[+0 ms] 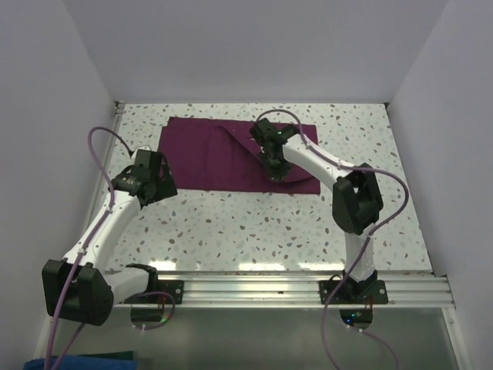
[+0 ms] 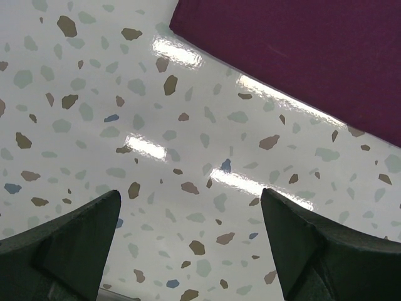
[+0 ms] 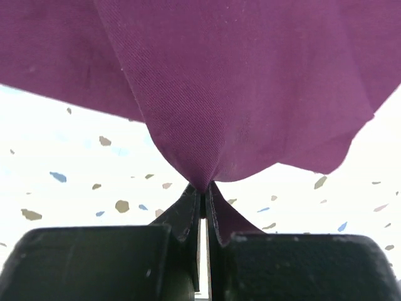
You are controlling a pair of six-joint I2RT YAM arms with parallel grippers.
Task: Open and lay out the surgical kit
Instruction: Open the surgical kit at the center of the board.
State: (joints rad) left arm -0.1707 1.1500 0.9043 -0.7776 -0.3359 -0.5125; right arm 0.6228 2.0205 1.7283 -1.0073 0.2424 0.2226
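1. Nearest the right wrist lens, the right gripper (image 3: pixel 202 191) has its fingers (image 3: pixel 182 216) pressed together on a pinch of the cloth (image 3: pixel 238 81). The cloth rises from them in a taut peak and fans out above, lifted off the surface at that spot.
2. The cloth lies toward the far side of the table (image 1: pixel 254 223) and is mostly flat. A diagonal fold line crosses its right half, where the right gripper sits over it. Pinching a flap there is, I judge, a way to peel that layer back and open the wrap.
3. What the cloth wraps does not show; anything inside is hidden under it.
4. The left gripper (image 2: pixel 190 197) hovers over bare table just beside the cloth's near-left corner. Its fingers are spread wide and hold nothing, and it seems placed to take or pin that side once the flap moves.
5. Opening looks barely begun, and the laying out is not yet started.
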